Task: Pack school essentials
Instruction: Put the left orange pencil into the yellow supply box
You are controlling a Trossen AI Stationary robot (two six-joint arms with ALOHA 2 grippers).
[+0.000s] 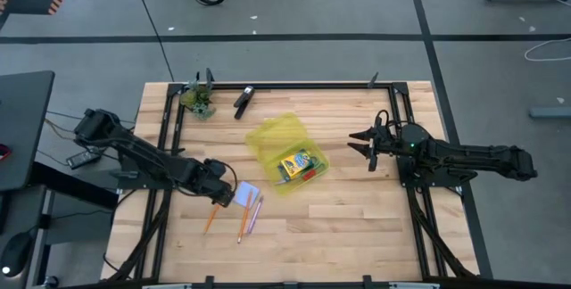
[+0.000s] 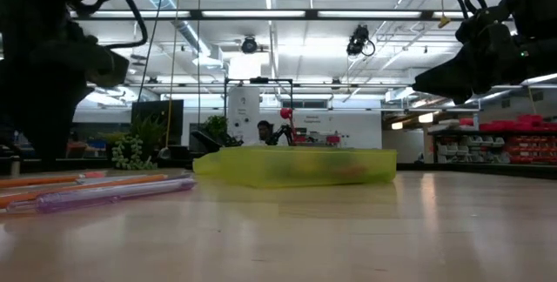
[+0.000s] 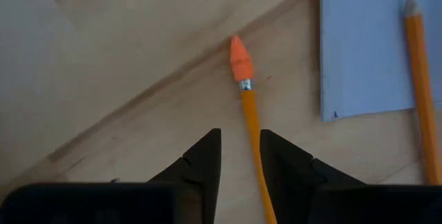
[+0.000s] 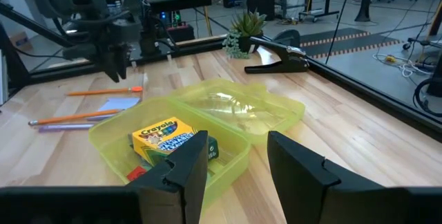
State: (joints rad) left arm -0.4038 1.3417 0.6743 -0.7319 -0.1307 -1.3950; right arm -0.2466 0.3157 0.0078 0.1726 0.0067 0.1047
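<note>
Packing is part done — some things are in, some are still out.

The crayon box is already lying inside the yellow case, which sits open in the middle of the counter, and there is something green and a bit of red in there beside it (too small to name for sure). Still out on the counter are the blue note pad and the pencils — one orange pencil lies right between the fingers of the left gripper. That gripper is down low over it with its fingers spread apart on either side, not squeezing, so the pencil is not held yet. The right gripper waits in the air near the case, a little way open and holding nothing.
</note>
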